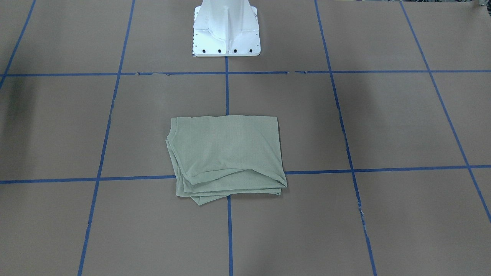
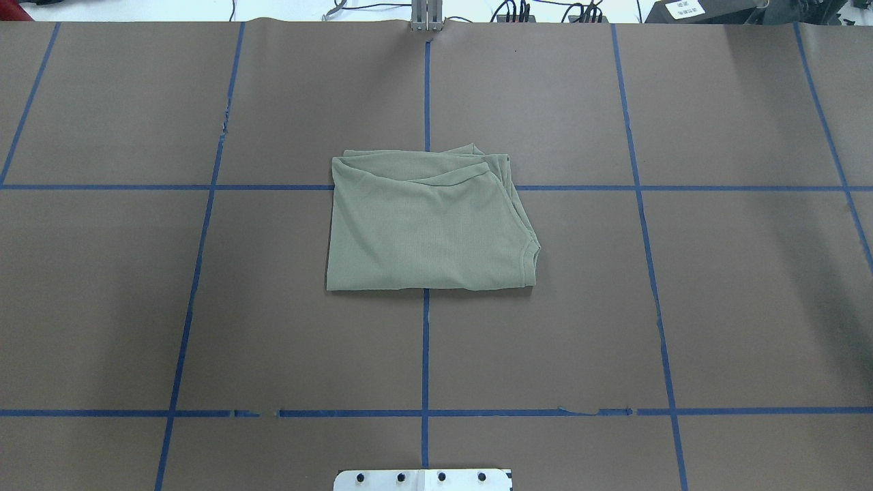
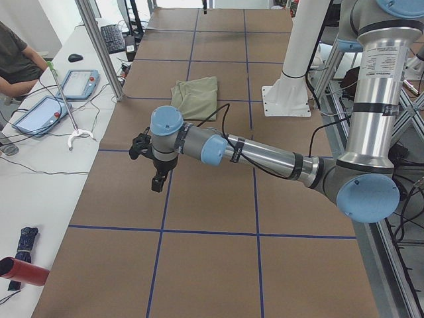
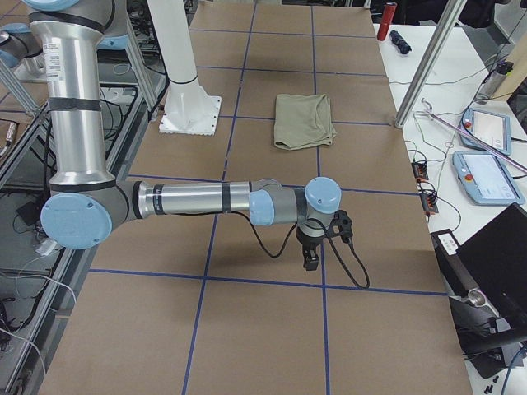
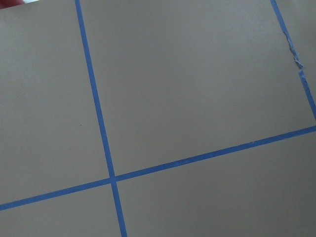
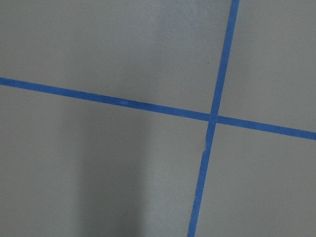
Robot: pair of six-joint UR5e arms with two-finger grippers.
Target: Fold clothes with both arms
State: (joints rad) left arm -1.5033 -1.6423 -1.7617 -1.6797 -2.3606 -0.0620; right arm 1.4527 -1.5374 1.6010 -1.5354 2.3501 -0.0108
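Observation:
The sage-green shirt (image 1: pixel 226 153) lies folded into a compact rectangle at the middle of the brown table, with layered edges along one side. It also shows in the overhead view (image 2: pixel 426 225) and both side views (image 3: pixel 195 98) (image 4: pixel 305 121). My left gripper (image 3: pixel 157 182) hangs over the table's left end, far from the shirt. My right gripper (image 4: pixel 311 259) hangs over the right end, also far from it. Both show only in the side views, so I cannot tell whether they are open or shut. The wrist views show only brown paper and blue tape, apart from a bit of something red and white in a corner of the left one.
The white pedestal base (image 1: pixel 226 34) stands at the robot's side of the table. Blue tape lines (image 2: pixel 425 354) grid the brown paper. Tablets (image 3: pixel 40 112) (image 4: pixel 486 177), cables, metal posts (image 3: pixel 99 50) and a seated person (image 3: pixel 16 59) are along the operators' bench.

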